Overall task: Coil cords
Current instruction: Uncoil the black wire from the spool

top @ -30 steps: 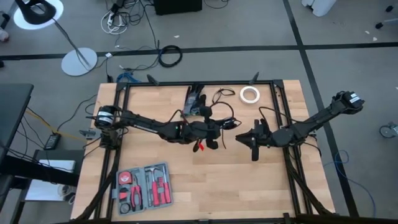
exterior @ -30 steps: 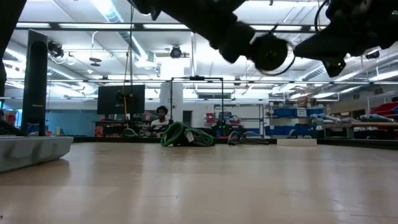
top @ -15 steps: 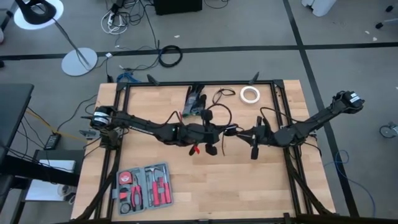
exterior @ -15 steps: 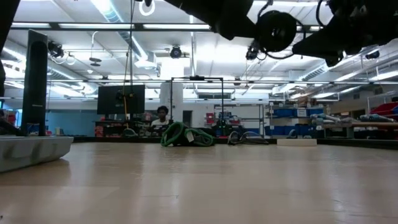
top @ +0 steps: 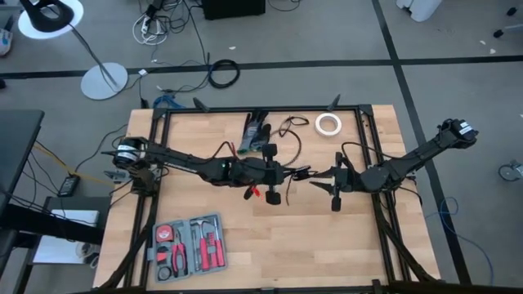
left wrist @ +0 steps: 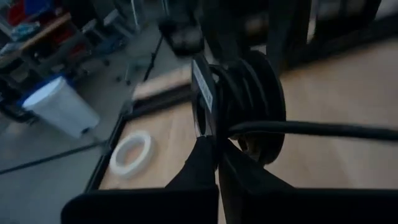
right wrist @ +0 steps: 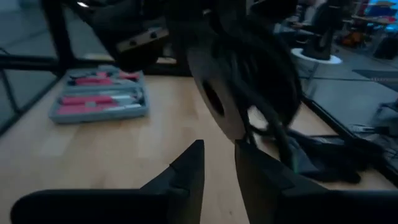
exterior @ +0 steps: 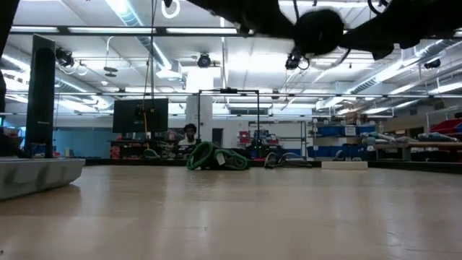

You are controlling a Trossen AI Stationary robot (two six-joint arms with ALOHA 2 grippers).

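The round black cord bundle is held high above the table's middle; it shows at the top of the low view. My left gripper is shut on it. A loose tail runs off from the bundle. My right gripper is open, and the bundle is just ahead of its fingertips. In the high view the two grippers, left and right, nearly meet. A small loose black cord loop lies on the table near the far edge. My left gripper pinches the bundle's rim between its two fingers, on the edge nearest the gripper. The fingers come level from the table's left. The bundle stands on edge, lifted clear of the table, and its tail trails away. Whether my right gripper touches the bundle I cannot tell.
A white tape roll lies at the far right of the table. A dark green and black bundle lies at the far middle. A grey tool case with red-handled tools lies open at the near left.
My left gripper has carried the bundle upward and a little toward the table's near edge, still shut on it. My right gripper has also risen and stays close to the bundle. The bundle's trailing cord has drawn in toward the grippers.
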